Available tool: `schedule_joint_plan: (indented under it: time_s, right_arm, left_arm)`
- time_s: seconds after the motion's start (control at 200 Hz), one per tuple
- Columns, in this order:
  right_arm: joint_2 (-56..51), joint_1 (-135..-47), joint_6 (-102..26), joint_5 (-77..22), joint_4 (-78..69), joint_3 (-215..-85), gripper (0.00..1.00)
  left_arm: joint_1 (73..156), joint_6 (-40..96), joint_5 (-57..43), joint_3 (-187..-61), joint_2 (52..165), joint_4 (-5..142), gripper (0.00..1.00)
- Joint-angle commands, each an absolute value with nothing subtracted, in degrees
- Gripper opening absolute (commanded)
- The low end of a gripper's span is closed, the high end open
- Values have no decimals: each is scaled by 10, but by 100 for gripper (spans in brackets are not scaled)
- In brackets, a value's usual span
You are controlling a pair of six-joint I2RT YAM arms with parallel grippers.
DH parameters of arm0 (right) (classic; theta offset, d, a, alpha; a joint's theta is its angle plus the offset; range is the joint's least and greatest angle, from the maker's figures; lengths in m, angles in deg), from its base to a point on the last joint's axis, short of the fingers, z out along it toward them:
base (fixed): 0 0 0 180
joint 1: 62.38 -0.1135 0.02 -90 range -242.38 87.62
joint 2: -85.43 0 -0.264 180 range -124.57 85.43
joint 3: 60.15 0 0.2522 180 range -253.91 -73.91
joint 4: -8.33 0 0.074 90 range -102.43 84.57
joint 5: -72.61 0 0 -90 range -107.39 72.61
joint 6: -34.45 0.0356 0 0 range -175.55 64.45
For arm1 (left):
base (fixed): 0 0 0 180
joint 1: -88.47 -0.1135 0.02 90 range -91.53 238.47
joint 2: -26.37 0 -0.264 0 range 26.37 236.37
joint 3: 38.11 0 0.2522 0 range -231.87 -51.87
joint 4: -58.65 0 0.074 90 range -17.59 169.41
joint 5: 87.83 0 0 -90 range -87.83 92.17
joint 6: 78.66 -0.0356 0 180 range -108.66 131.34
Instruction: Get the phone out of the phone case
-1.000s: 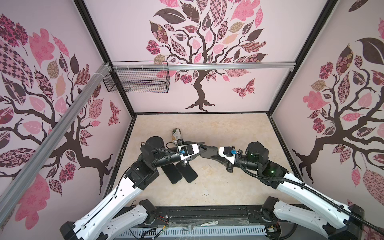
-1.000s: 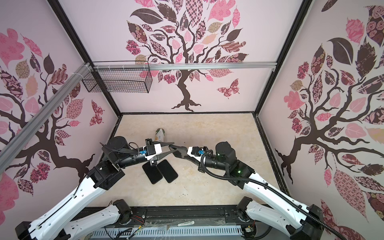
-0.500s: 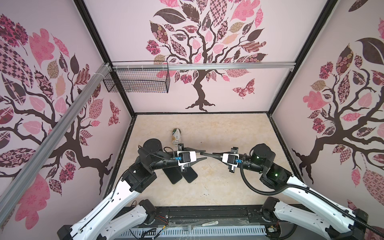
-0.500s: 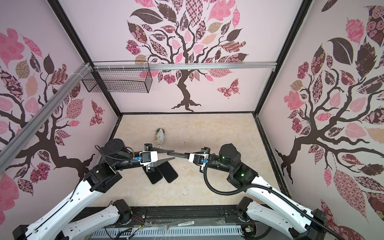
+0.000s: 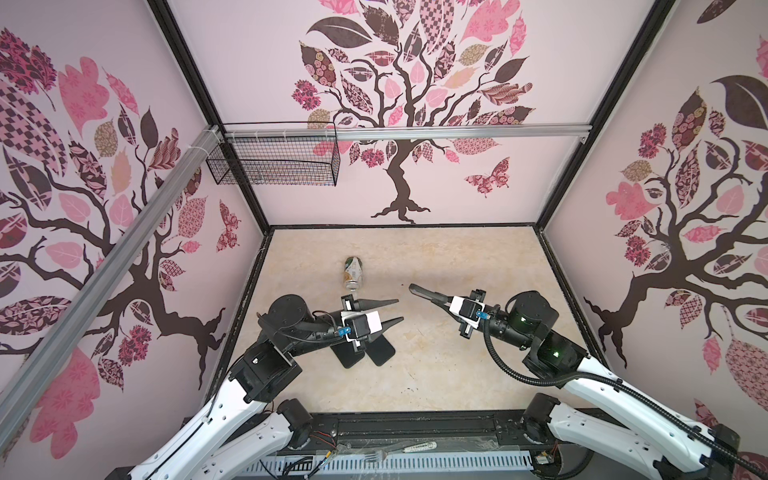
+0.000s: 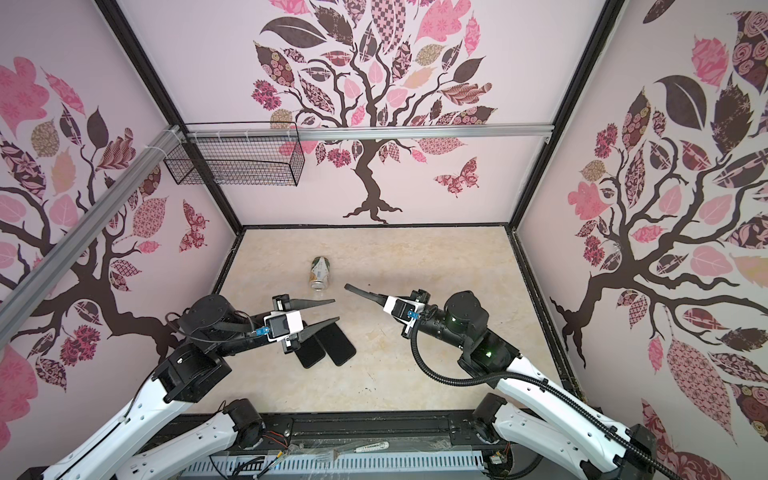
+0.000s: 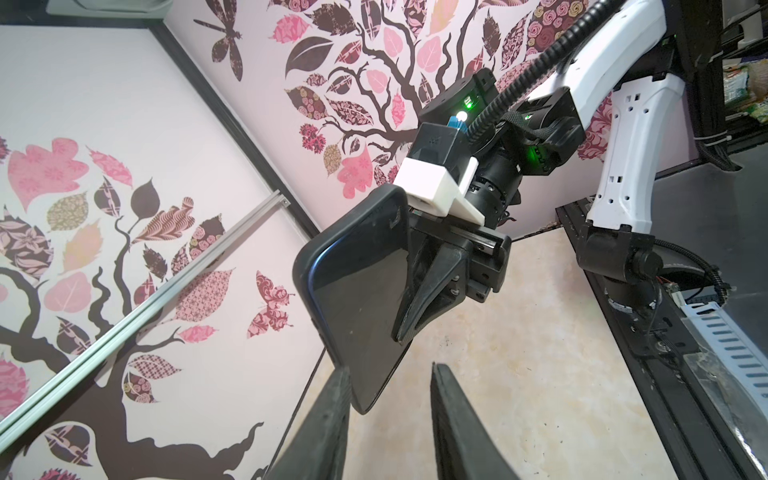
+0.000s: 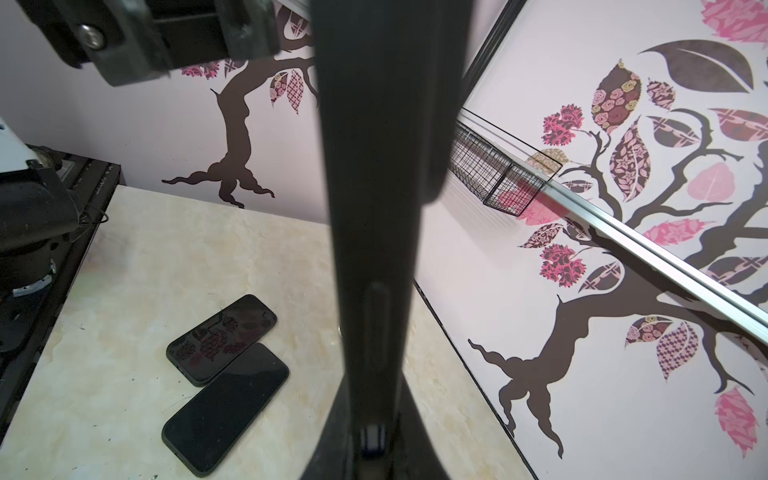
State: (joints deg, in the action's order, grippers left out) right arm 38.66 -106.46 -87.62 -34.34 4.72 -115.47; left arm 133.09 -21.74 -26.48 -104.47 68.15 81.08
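now | right claw [image 5: 413,288]: clamped on phone [image 7: 357,299] | left claw [image 5: 400,309]: spread, phone ahead, apart

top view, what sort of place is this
Probably a robot test booth: left arm and right arm on a base rail, decal walls on a metal frame, tabletop holding phones and a can.

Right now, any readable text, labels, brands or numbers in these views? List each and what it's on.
Nothing legible in any view.
Can: printed label, too small to read.
White stick: dark print along it, too blurred to read.
Raised phone: dark screen, no text.
Glossy black slab and matte black slab, lying flat: no text shows.
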Motion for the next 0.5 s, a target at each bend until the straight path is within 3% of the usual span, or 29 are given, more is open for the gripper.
schedule_joint_plan:
  time_s: [0.0,0.495]
  right_arm:
    - [392,-1062,-853,-329,101,-1170,0]
    - [384,-1063,-848,-366,199,-1152,0]
  left_arm:
    - [1351,-247,-226,-1045,689,798,35]
    - [1360,-208,-211,-1021,715,600,32]
